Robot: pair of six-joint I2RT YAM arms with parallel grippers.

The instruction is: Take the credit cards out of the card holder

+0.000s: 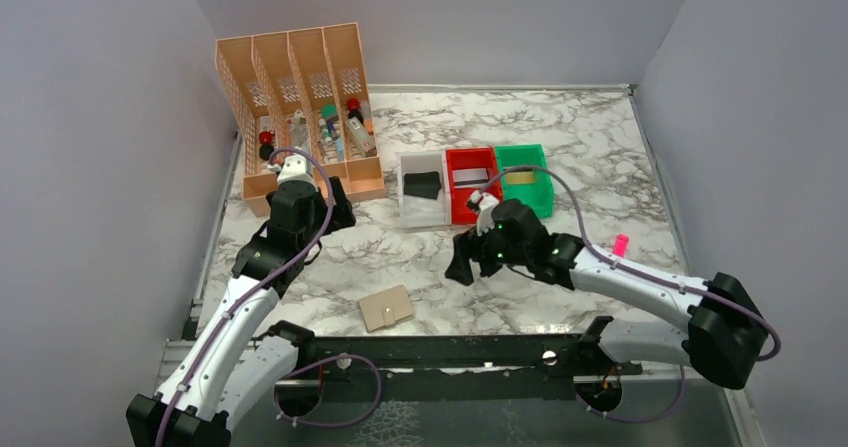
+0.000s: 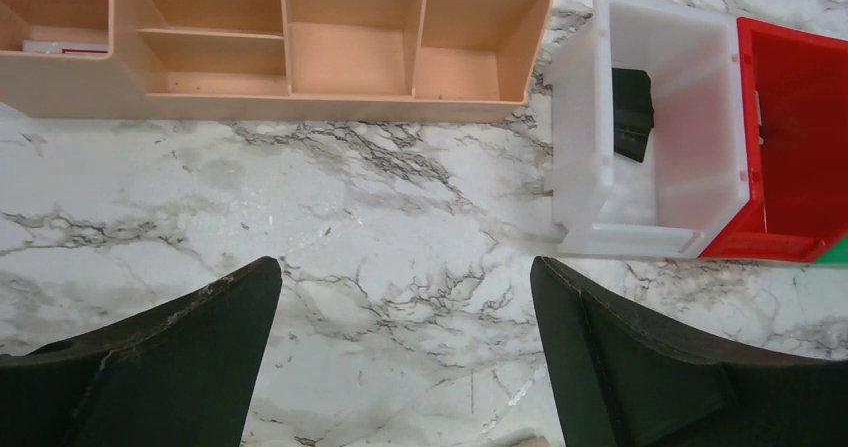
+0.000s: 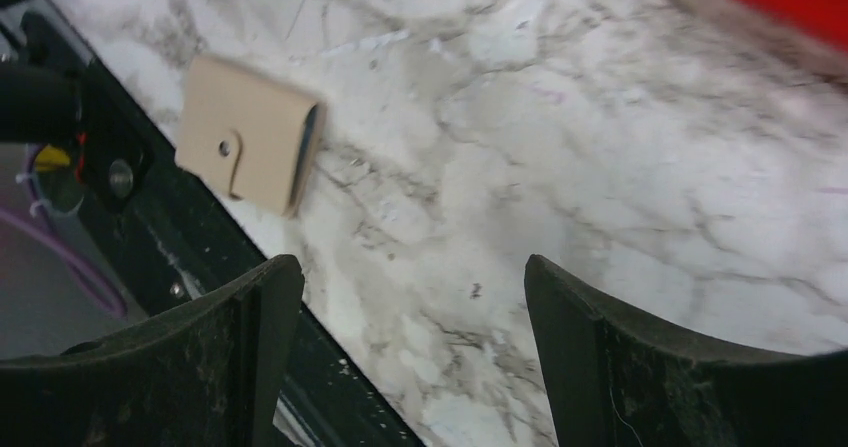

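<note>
— Fingers first, quick
— Left gripper (image 2: 405, 279): jaws spread wide, nothing in them, bare marble table (image 2: 380, 197) underneath. Right gripper (image 3: 412, 267): same, wide and empty, hanging over the marble
— Where's the holder?
— The card holder (image 3: 245, 147) lies flat and folded shut at the near edge of the table, right by the black rail. It's off to one side of the right gripper's fingers, nothing touching it. The tab (image 3: 232, 162) wraps over the top face
— Cards?
— No credit cards showing in it. There's just a thin dark sliver at the open side, and I can't tell if that's lining or a card edge. A black flat piece (image 2: 631, 112) leans in the white bin (image 2: 580, 117) and a grey flat piece (image 1: 470, 177) sits in the red bin (image 2: 790, 147). Either could be a card, can't say
— How will it handle?
— My guess is light and soft, so it'll skate on that slick marble if nudged. Best to pin the body with one gripper and lift the tab side with the other. The cards should be thin, stiff and slippery, so pinch a protruding short edge and pull straight out
</note>
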